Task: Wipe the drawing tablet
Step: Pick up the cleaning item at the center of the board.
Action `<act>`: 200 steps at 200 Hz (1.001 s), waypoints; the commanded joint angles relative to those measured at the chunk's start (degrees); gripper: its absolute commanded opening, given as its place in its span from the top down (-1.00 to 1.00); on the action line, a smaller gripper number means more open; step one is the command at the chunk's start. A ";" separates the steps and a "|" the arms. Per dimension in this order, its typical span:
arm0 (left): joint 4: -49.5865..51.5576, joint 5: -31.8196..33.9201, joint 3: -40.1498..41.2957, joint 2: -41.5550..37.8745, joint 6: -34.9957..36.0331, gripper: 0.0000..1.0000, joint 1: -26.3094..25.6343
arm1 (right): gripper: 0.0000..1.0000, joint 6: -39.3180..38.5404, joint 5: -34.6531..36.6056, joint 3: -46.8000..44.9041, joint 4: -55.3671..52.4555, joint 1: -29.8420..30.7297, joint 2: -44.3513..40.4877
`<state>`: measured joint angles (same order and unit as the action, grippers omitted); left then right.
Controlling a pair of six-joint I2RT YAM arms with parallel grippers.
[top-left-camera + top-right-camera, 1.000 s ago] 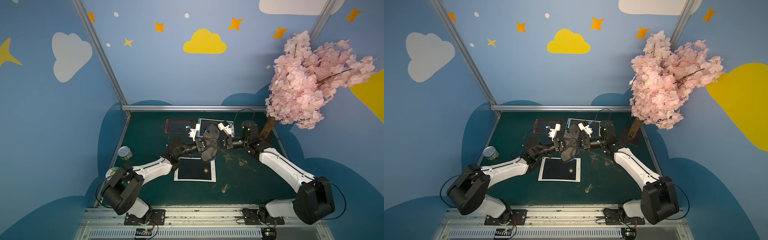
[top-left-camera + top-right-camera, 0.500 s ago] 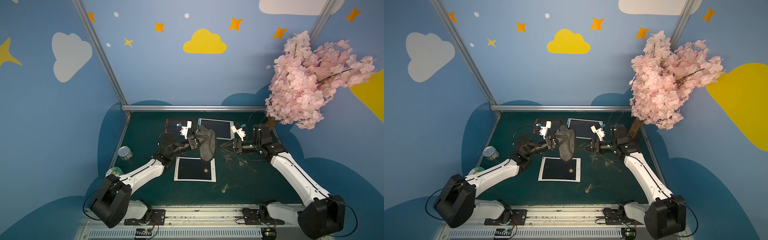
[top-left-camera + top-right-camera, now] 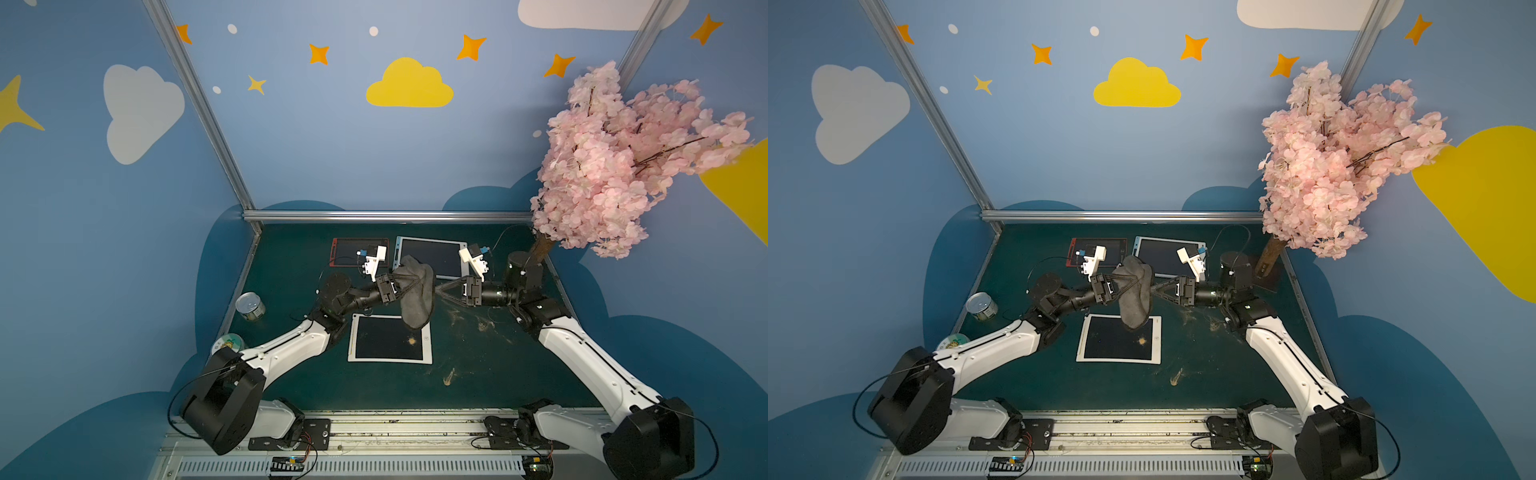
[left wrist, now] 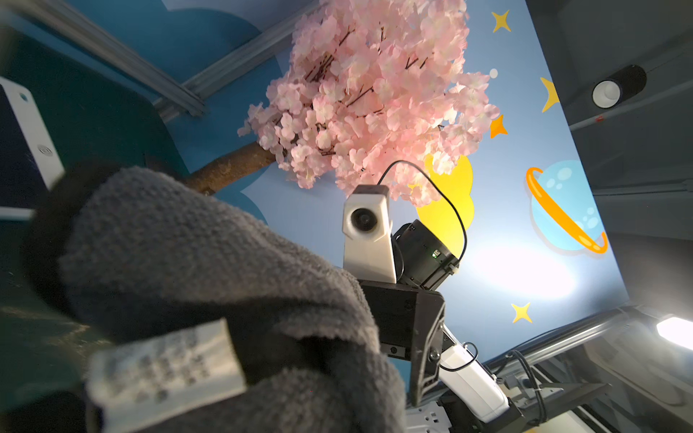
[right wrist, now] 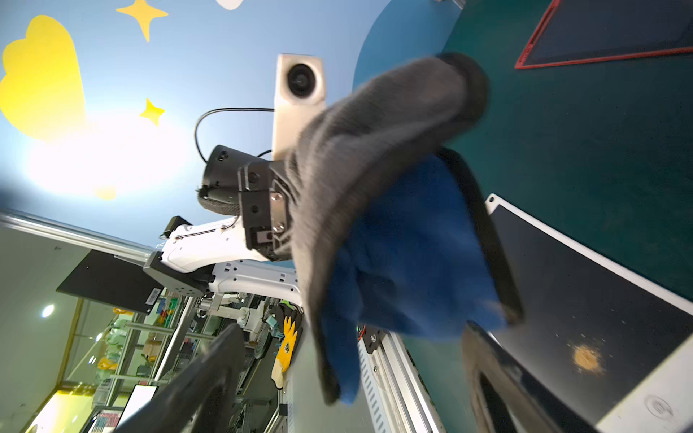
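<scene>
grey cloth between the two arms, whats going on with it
The left gripper is shut on the grey cloth, holding it in the air above the far end of the white-framed drawing tablet. The right gripper faces it from the other side, jaws open, close to the cloth but not gripping it. An orange-brown smudge sits on the tablet's dark screen, so the wiping is not yet done.

Top views evenly lit; wrist views glare-washed, the near cloth (image 5: pixel 375 150) blurred.
</scene>
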<state>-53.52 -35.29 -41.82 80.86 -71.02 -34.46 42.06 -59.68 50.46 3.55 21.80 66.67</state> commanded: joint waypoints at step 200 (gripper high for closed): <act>-23.04 -3.91 -6.52 9.90 -16.80 0.95 -0.71 | 0.32 5.45 -5.30 -0.56 10.74 6.35 7.58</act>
<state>-74.43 -38.28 -46.89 93.10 -87.92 -35.83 48.10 -63.16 50.63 15.07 27.99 74.04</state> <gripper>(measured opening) 0.130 0.445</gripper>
